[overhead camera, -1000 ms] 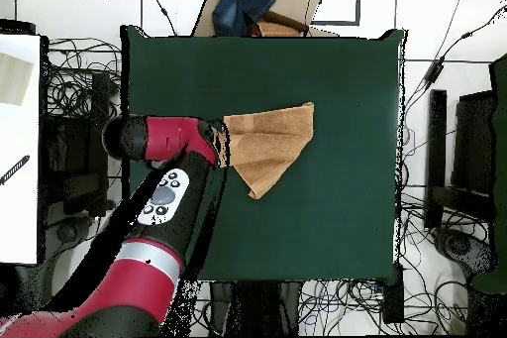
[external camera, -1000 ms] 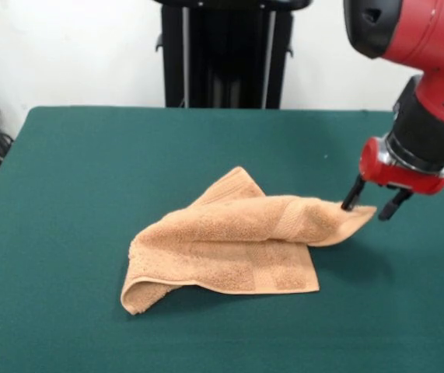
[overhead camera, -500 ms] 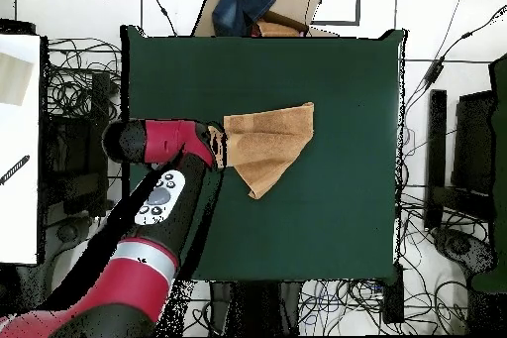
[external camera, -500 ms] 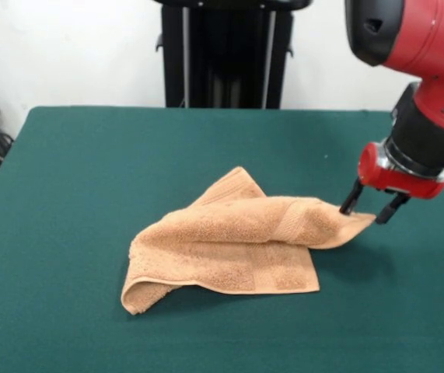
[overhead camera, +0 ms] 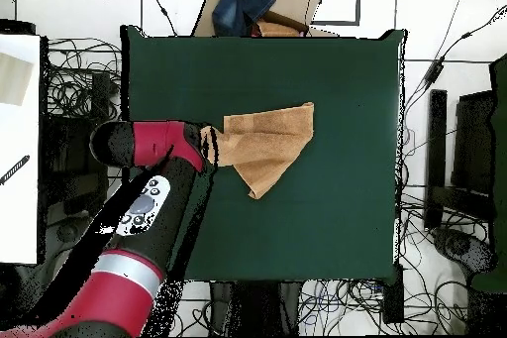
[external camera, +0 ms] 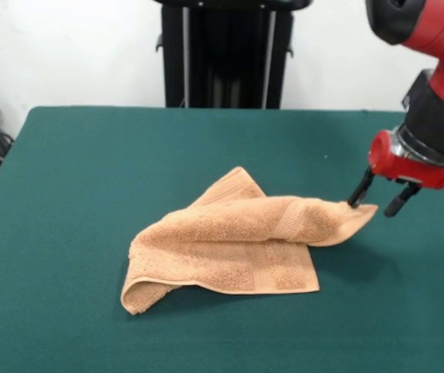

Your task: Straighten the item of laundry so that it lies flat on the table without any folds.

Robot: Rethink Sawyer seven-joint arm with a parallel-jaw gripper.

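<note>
Lying rumpled mid-tabletop, the peach towel is still to be straightened out; being soft, limp terry, it's best taken at the corner where the gripper, jaws spread, is hovering.

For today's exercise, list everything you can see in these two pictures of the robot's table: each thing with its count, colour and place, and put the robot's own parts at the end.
towel: one, peach-orange, crumpled and folded over itself near the middle of the table, one corner stretched out to the gripper
table: one, dark green top, fills most of the front view
dark stand: one, black, behind the table's far edge in the front view
cables: many, black, on the floor all round the table in the overhead view
blue cloth on a cardboard box: one, beyond the table's top edge in the overhead view
arm: one, red and black, reaches in from the lower left of the overhead view
gripper: one, black fingers under a red wrist, open, at the towel's outstretched corner
</note>
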